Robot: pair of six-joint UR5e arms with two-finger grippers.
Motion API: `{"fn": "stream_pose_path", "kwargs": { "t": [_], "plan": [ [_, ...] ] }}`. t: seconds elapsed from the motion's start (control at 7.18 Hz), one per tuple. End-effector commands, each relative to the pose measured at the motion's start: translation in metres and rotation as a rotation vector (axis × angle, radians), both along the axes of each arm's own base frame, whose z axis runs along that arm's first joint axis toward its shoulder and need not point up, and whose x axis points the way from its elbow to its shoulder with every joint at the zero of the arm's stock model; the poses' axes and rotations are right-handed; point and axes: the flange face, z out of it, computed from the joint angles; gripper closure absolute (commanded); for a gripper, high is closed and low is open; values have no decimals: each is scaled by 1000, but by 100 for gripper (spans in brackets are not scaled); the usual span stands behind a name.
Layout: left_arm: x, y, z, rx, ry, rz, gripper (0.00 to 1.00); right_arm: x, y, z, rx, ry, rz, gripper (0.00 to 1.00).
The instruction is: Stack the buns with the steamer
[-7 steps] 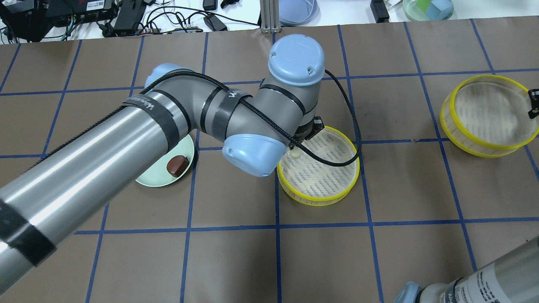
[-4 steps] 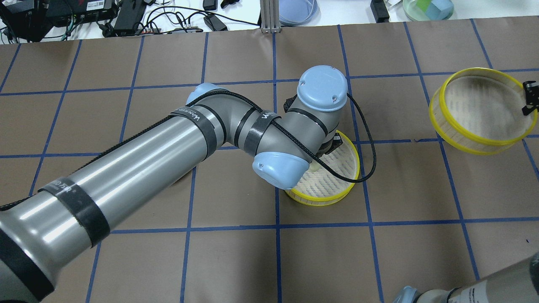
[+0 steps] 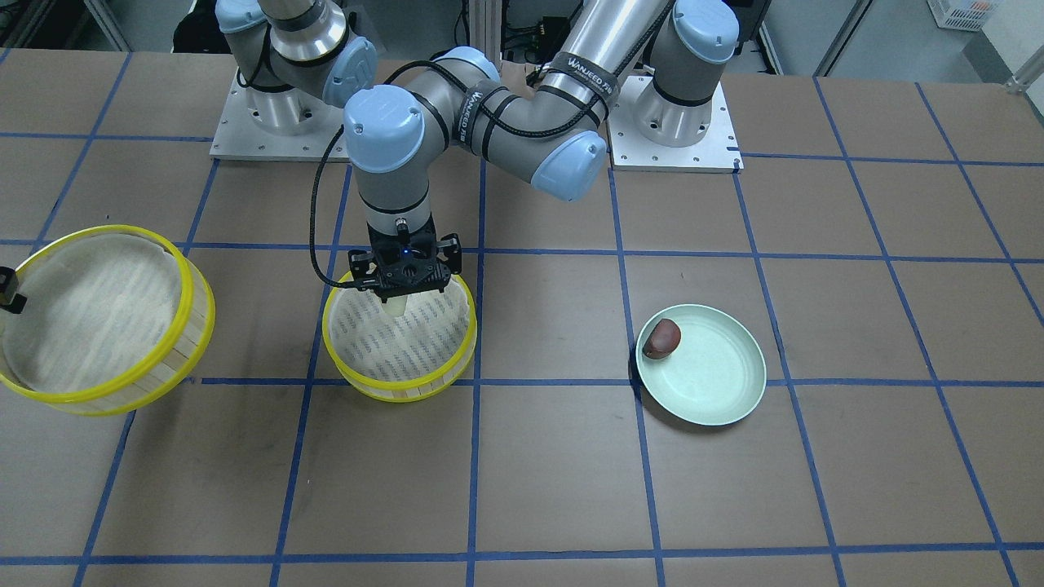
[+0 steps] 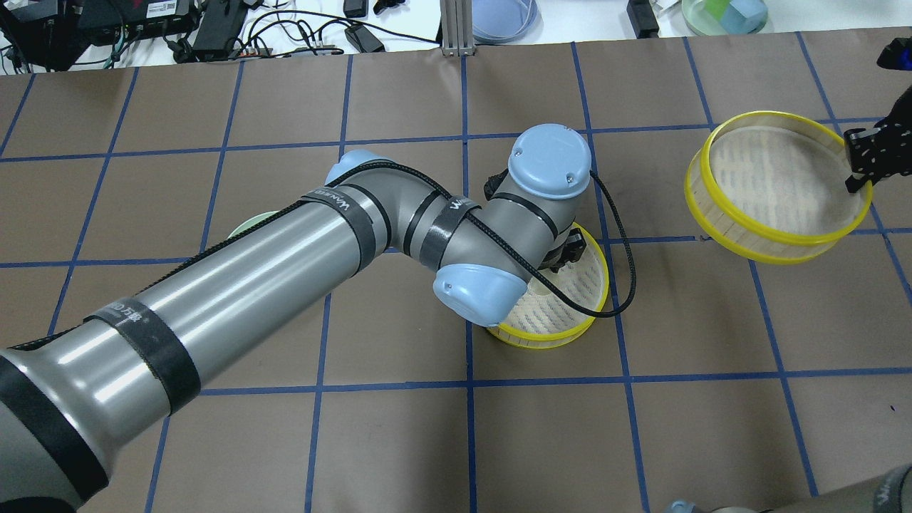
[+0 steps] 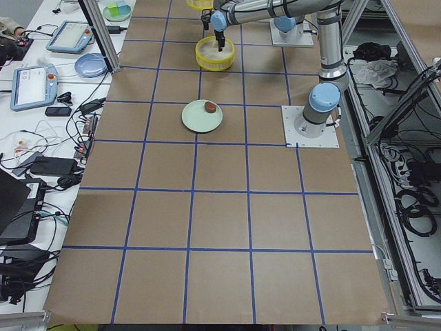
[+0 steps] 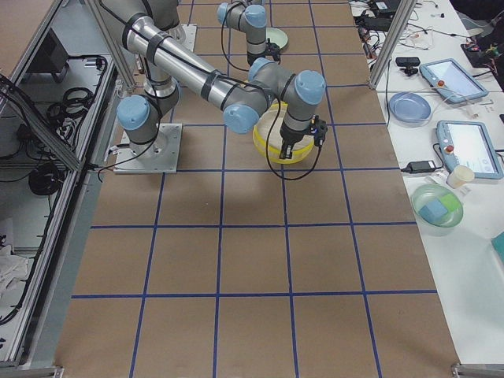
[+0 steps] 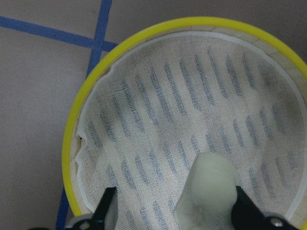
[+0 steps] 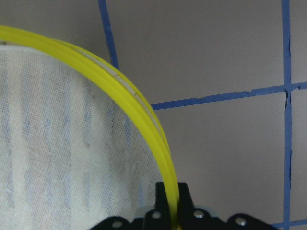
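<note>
Left gripper (image 3: 397, 295) is hanging open astride cream bun (image 7: 207, 189) in steamer basket (image 3: 400, 390) (one finger (image 7: 245, 212) seemingly touching, could drag it); right gripper (image 4: 855, 182), pinching rim of tilted second basket (image 4: 766, 246), is risking slippage.

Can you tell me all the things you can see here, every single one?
Table: one, brown with blue lines, under everything.
Middle steamer: one, yellow-rimmed, standing on the table.
Tilted steamer: one, yellow-rimmed, lifted at the robot's right.
Cream bun: one, pale, over the Middle steamer's cloth.
Plate: one, pale green, on the robot's left.
Brown bun: one, dark reddish-brown, on the Plate.
Cables: several, black, past the table's far edge.
Left gripper: one, black, open around the Cream bun.
Right gripper: one, black, pinching the Tilted steamer's rim.
</note>
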Motion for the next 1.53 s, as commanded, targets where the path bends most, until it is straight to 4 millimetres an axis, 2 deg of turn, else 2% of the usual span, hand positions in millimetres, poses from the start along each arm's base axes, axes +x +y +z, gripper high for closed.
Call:
{"fn": "stream_pose_path", "kwargs": {
  "t": [0.0, 0.14, 0.28, 0.42, 0.56, 0.7, 0.84, 0.98, 1.11, 1.25, 1.39],
  "plan": [
    [2, 1, 11, -19, 4, -66, 1, 36, -4, 5, 16, 0, 21, 100],
    [4, 0, 16, -30, 3, -101, 1, 47, -1, -2, 37, 5, 14, 100],
    [16, -7, 34, -53, 9, -98, 0, 54, 9, -7, 50, -1, 5, 100],
    [46, -26, 56, -73, 17, -76, 0, 65, 25, -10, 62, -5, -1, 100],
    [91, -49, 73, -60, 4, -75, 0, 82, 38, -12, 70, -2, -22, 100],
    [136, -67, 83, -26, -24, -148, 0, 103, 42, -22, 88, -16, -1, 100],
    [177, -84, 95, -29, -26, -135, 0, 127, 43, -26, 100, -11, -18, 100],
    [213, -98, 96, -12, -30, -162, 0, 165, 48, -18, 87, 12, -51, 100],
    [256, -111, 89, 21, -33, -187, 0, 212, 59, -21, 95, 33, -77, 100],
    [289, -116, 87, 31, -35, -214, 0, 255, 66, -25, 102, 55, -102, 100],
    [306, -114, 73, 66, -41, -239, 0, 287, 72, -25, 93, 71, -127, 100]
  ]
}}
